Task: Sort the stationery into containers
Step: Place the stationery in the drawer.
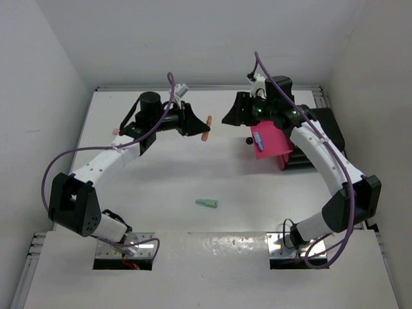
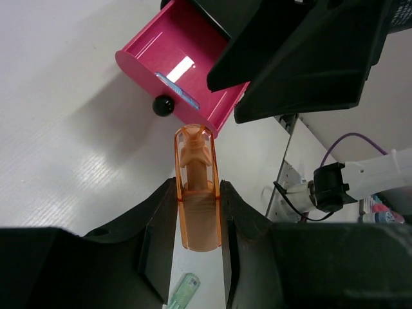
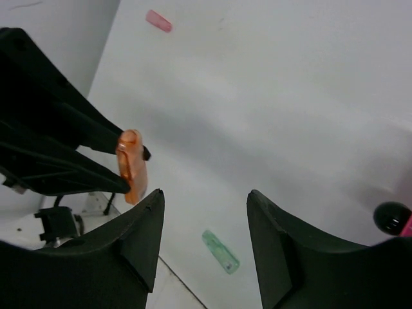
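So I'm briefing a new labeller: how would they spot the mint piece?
Look at the white table. At its centre, below and left of the magenta drawer in the top view, lies the mint piece. It is the only green item, flat and untouched.

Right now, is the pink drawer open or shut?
Open: the pink drawer stands pulled out, its inside exposed from above, with a blue piece lying in it.

Left gripper (image 2: pixel 197 199) clamped (right gripper (image 3: pixel 205 196) agape)
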